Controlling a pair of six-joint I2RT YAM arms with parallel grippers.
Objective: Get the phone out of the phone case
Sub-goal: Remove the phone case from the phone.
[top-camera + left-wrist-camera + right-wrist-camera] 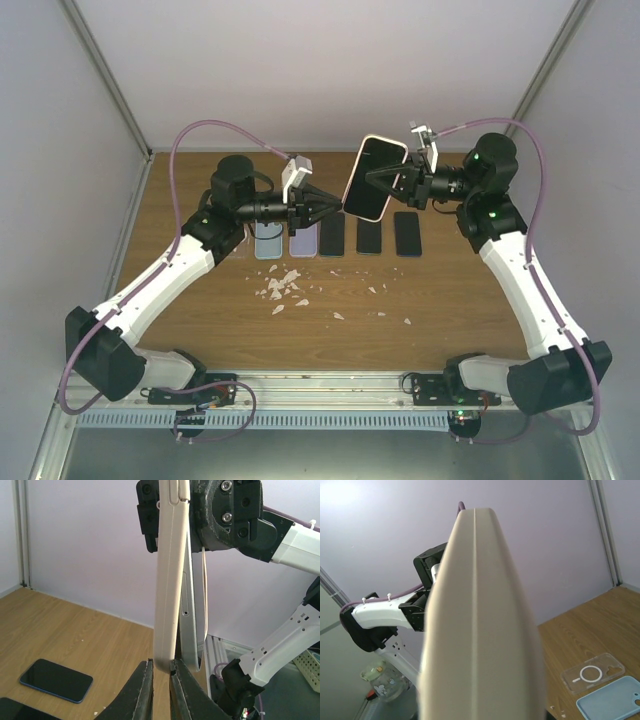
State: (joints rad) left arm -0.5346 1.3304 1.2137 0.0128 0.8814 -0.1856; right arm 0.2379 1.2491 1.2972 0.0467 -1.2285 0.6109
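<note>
The phone (377,172) in its cream phone case (352,190) is held upright in the air above the table. My right gripper (388,180) clamps it from the right across both faces. My left gripper (338,207) reaches in from the left. In the left wrist view its jaws (161,669) are still part open around the lower edge of the cream phone case (170,580). The phone's silver edge (192,620) stands a little apart from the case there. The case's edge (480,630) fills the right wrist view and hides that gripper's fingers.
A row of three dark phones (369,236) and loose cases (268,240) lies on the wooden table under the grippers. White scraps (285,285) are scattered in front of them. A clear case (592,672) and a blue case (612,700) show in the right wrist view.
</note>
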